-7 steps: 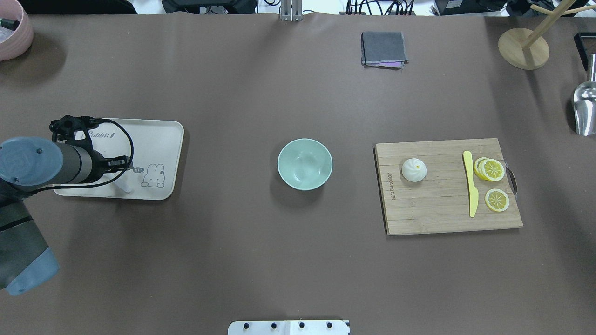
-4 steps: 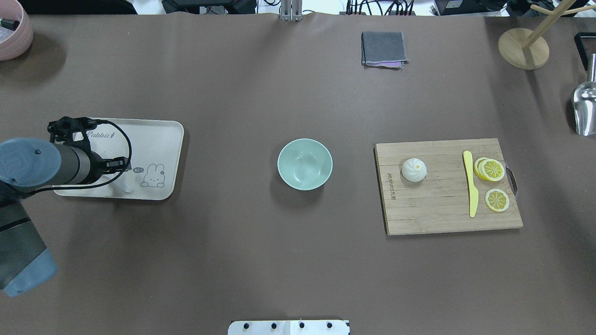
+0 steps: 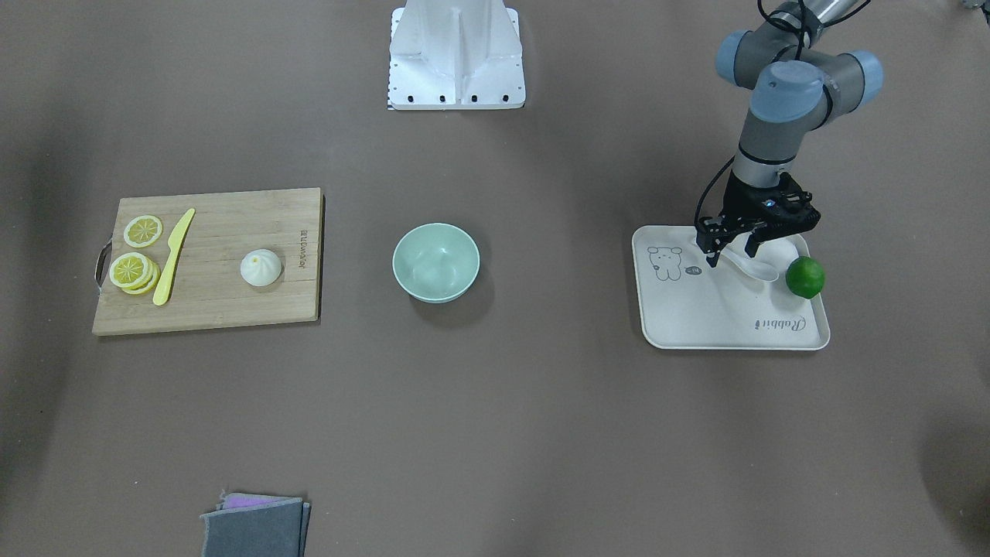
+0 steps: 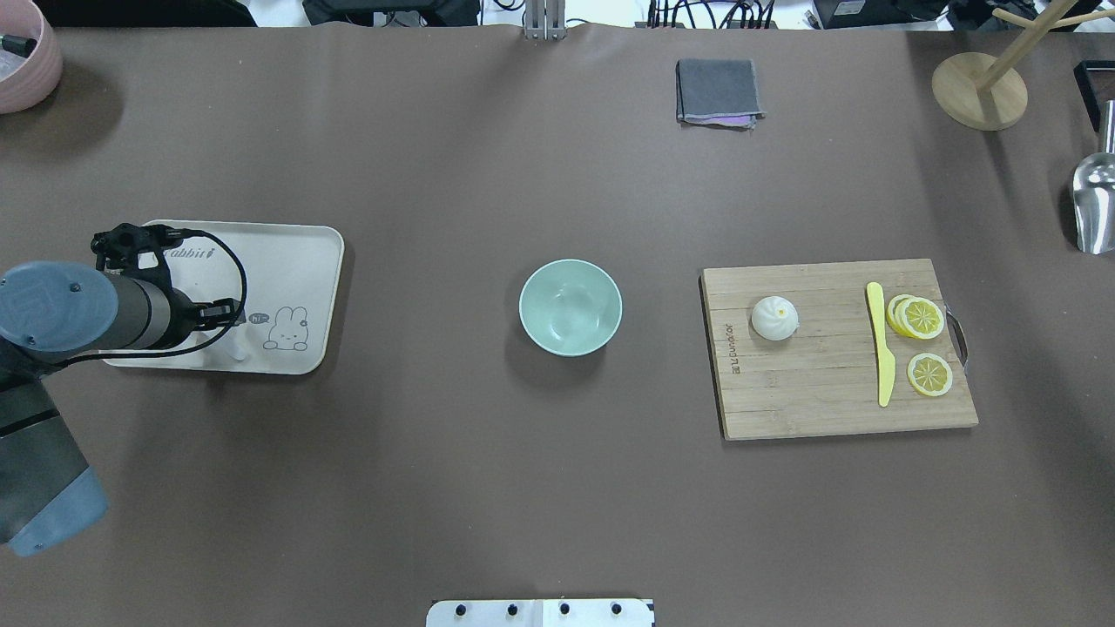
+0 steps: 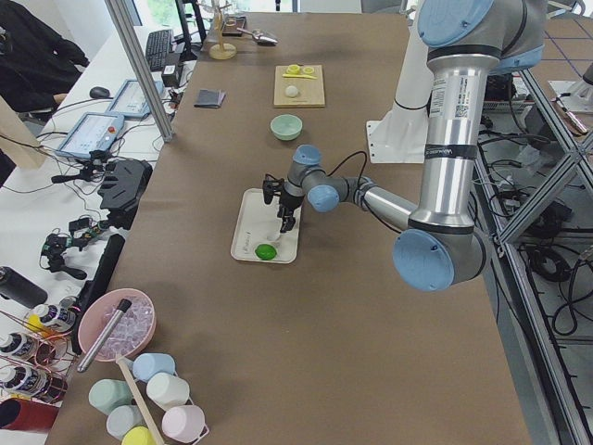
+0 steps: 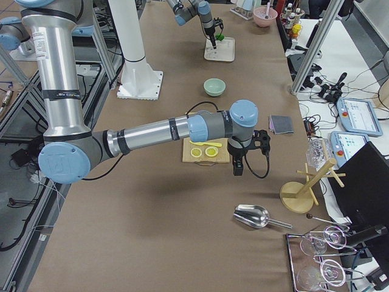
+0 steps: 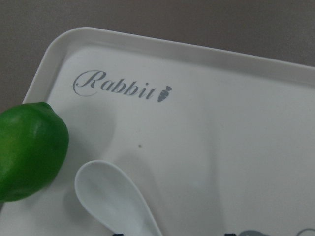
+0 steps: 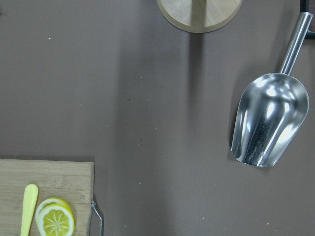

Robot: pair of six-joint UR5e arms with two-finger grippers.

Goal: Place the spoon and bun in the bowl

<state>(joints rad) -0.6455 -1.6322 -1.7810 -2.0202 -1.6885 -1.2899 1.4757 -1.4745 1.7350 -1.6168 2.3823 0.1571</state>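
White spoon [image 3: 759, 269] lies between the spread left fingers [image 3: 709, 255], which have shifted slightly.

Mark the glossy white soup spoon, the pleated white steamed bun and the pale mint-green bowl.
glossy white soup spoon [image 7: 110, 196]: left wrist view, on its scoop.
pleated white steamed bun [image 4: 774, 318]: overhead view, on its pleated top.
pale mint-green bowl [image 4: 542, 300]: overhead view, on its inner wall.

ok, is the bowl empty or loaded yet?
Empty. The bowl shows bare mint inside; the spoon lies on the tray, the bun on the cutting board.
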